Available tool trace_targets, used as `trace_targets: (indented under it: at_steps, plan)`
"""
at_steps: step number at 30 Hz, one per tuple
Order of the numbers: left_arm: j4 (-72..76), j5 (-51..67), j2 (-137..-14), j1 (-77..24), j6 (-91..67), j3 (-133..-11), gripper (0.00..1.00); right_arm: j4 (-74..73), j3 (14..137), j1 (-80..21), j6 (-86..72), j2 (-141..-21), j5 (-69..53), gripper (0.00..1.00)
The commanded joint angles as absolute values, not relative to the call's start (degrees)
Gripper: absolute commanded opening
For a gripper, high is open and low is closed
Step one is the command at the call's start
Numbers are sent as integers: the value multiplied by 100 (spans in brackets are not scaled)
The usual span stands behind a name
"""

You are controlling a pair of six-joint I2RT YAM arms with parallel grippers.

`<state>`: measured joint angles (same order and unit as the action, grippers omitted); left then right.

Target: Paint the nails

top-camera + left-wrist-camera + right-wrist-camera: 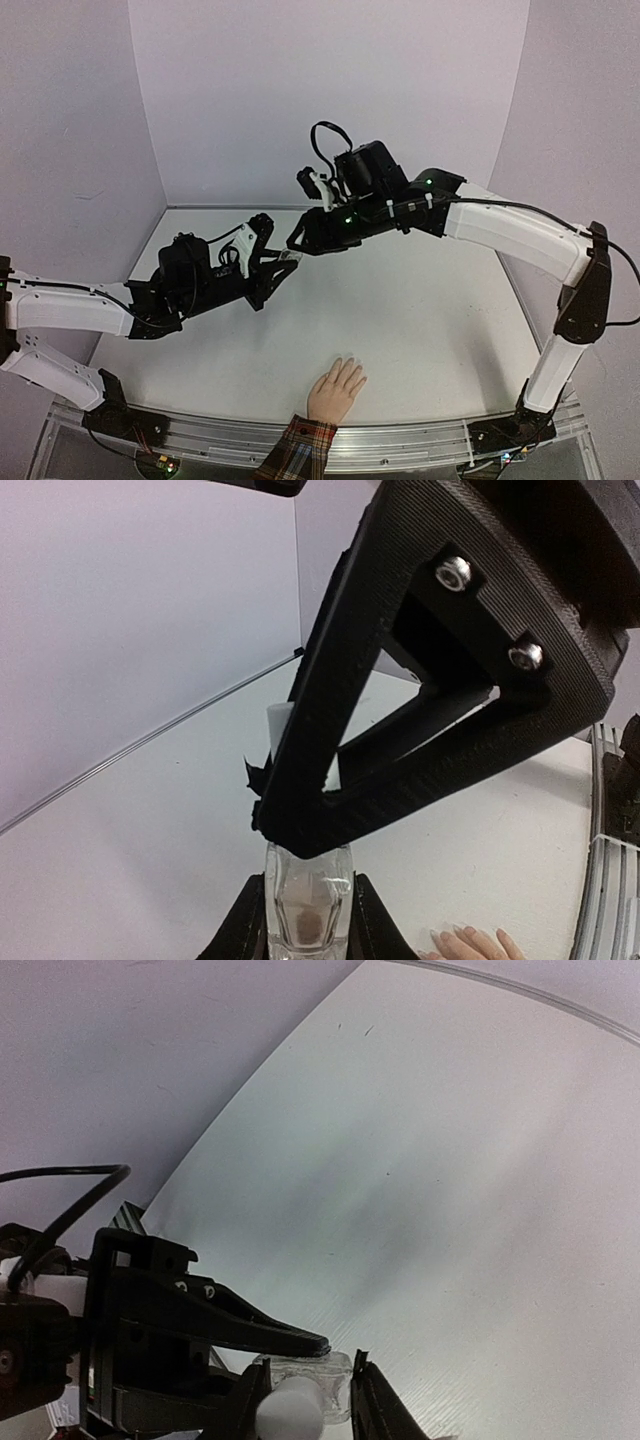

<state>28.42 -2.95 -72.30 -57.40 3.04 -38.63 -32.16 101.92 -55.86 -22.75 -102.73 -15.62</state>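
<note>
The peach hand [335, 392] lies on the worktop [430, 310] at the bottom centre of the top view. Its long axis runs from the plaid cuff [300, 448] up and slightly right, so the nails [348, 366] point toward the frame's top. Higher up, the left tool [308, 920] pinches a clear bottle [308, 895], and the right tool [305, 1400] stands around its white cap [288, 1410]; whether it presses, I cannot tell.
</note>
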Motion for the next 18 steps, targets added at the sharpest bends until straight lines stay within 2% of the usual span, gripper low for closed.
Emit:
trace_targets:
  at_steps: [1, 6, 9, 18]
  plan:
    - [2958, -187, -7025, -5767, 360, -4009, 0, -3252, 10497, -5572, -2197, -10284, -1541, 26]
    - [2948, -167, -7023, -5775, 358, -3989, 0, -3253, 10548, -5577, -2188, -10301, -1594, 30]
    - [2935, -158, -7007, -5779, 353, -3973, 0, -3261, 10548, -5573, -2162, -10295, -1573, 28]
    - [2948, 62, -6879, -5769, 277, -3885, 0, -3252, 10380, -5557, -2085, -10090, -1590, 0]
